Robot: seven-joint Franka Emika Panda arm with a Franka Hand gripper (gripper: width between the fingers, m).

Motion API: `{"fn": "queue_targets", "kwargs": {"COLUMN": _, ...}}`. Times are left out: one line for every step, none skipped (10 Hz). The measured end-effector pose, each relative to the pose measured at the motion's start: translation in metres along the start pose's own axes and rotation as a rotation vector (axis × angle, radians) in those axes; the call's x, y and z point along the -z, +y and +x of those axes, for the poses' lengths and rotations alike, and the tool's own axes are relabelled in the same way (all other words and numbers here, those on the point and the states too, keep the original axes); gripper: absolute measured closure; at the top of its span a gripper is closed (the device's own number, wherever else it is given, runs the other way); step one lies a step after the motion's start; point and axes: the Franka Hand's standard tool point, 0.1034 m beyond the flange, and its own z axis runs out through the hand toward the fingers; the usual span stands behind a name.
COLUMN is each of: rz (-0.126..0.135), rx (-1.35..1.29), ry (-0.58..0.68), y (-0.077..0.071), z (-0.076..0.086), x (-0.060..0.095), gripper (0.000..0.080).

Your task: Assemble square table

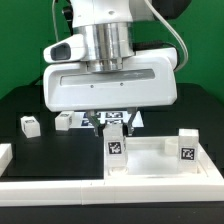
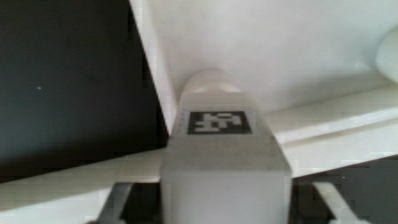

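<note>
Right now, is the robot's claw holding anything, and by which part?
It appears to hold one white leg: the gripper pinches its two opposite sides near the upper end.

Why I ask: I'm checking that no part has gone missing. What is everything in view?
tabletop: 1, white, exterior view's right, by the near rail
upright legs: 2, white with black-white tags, standing at the tabletop, one on each side
loose legs: 2, white, on the table, exterior view's left
border rails: count unclear, white, along the table's edges
marker board: 1, white with black tags, behind the gripper, partly hidden
table: 1, black
gripper: 1, white body, over one upright leg
</note>
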Motion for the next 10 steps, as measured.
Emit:
{"fn": "queue_targets", "kwargs": {"rz": 0.000, "rx": -0.094, "ry": 0.000, "y": 0.000, "z": 0.000, "x": 0.000, "gripper": 0.0507}}
{"fn": "queue_targets", "kwargs": {"rz": 0.000, "rx": -0.152, "ry": -0.001, "y": -0.001, "z": 0.000, "x": 0.000, "gripper": 0.0507}}
{"fn": "queue_targets", "kwargs": {"rz": 0.000, "rx": -0.199, "ry": -0.001, "y": -0.001, "z": 0.000, "x": 0.000, "gripper": 0.0507}}
{"fn": "queue_targets", "kwargs": {"rz": 0.000, "rx": -0.326, "ry": -0.005, "y": -0.002, "z": -0.001, "x": -0.001, "gripper": 0.0507}}
{"fn": "queue_targets", "kwargs": {"rz": 0.000, "rx": -0.460, "ry": -0.010, "y": -0.003, "z": 0.001, "x": -0.002, "gripper": 0.0507}}
{"fn": "queue_targets", "kwargs": {"rz": 0.009, "rx": -0.595, "ry": -0.017, "y": -0.003, "z": 0.001, "x": -0.002, "gripper": 0.0507}}
{"fn": "queue_targets", "kwargs": {"rz": 0.014, "rx": -0.792, "ry": -0.021, "y": -0.006, "z": 0.001, "x": -0.002, "gripper": 0.0507}}
{"fn": "queue_targets", "kwargs": {"rz": 0.012, "rx": -0.951, "ry": -0.030, "y": -0.011, "z": -0.001, "x": -0.003, "gripper": 0.0507}}
{"fn": "queue_targets", "kwargs": {"rz": 0.032, "rx": -1.100, "ry": -0.034, "y": -0.012, "z": -0.001, "x": -0.004, "gripper": 0.0507}}
{"fn": "queue_targets", "kwargs": {"rz": 0.046, "rx": -1.208, "ry": -0.041, "y": -0.011, "z": 0.000, "x": -0.004, "gripper": 0.0507}}
